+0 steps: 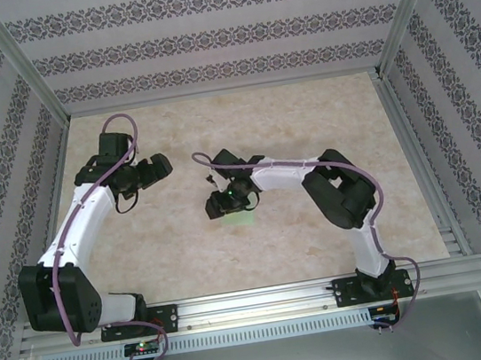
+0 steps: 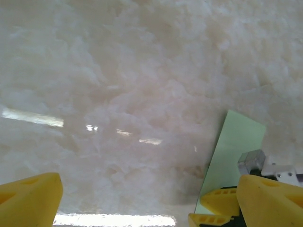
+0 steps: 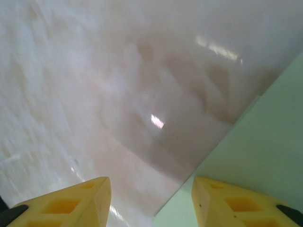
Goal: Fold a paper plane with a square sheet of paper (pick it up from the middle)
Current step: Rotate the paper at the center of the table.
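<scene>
green paper sheet (image 3: 258,142) lies beneath one finger of the half-spread right hand (image 3: 149,185), while the left hand (image 2: 149,183) gapes wide, empty.

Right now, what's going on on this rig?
The right arm reaches to the middle of the table, its jaws apart and low at the edge of the pale green sheet of paper. One finger is over the paper, the other over bare table. Nothing looks clamped. The left arm hangs off to the left, jaws wide open over bare table, facing the sheet. How far the folding has got I can't tell.
</scene>
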You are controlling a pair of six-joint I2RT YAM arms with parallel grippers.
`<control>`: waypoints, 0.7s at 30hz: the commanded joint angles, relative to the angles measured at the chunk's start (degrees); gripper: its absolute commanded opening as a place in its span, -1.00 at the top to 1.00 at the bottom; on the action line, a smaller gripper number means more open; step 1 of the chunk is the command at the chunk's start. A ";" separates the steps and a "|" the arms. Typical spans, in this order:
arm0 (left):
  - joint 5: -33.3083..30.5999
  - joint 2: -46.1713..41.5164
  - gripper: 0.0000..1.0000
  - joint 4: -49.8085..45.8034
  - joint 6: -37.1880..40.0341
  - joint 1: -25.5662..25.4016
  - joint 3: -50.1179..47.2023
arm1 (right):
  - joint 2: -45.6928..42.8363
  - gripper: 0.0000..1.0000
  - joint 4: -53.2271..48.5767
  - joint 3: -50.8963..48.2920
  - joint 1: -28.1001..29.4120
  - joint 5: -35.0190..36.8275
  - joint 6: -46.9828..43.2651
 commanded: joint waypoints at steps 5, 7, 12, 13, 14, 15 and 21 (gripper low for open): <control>11.92 3.86 -0.64 7.03 -1.02 -3.09 -2.00 | -14.63 -0.08 4.35 -8.93 -3.87 2.76 8.36; 13.81 4.73 -0.53 8.57 -1.46 -5.11 -2.20 | -18.34 -0.08 6.40 -12.60 -4.45 5.74 14.00; 17.69 8.00 -0.10 14.22 -4.20 -11.00 -2.93 | -26.18 -0.08 6.98 -20.60 -5.49 13.08 21.84; 18.22 9.19 -0.03 15.20 -4.62 -12.33 -2.77 | -27.43 -0.08 7.48 -22.18 -5.75 13.65 23.08; 18.64 10.41 0.05 16.31 -5.05 -13.95 -2.59 | -28.41 -0.08 8.39 -23.81 -6.17 13.66 24.07; 18.69 11.68 0.10 16.98 -5.53 -15.15 -2.19 | -28.96 -0.08 9.27 -25.00 -6.52 13.42 24.76; 19.18 21.02 0.53 19.80 -7.65 -21.86 1.28 | -29.94 -0.07 12.24 -29.56 -8.36 12.17 27.10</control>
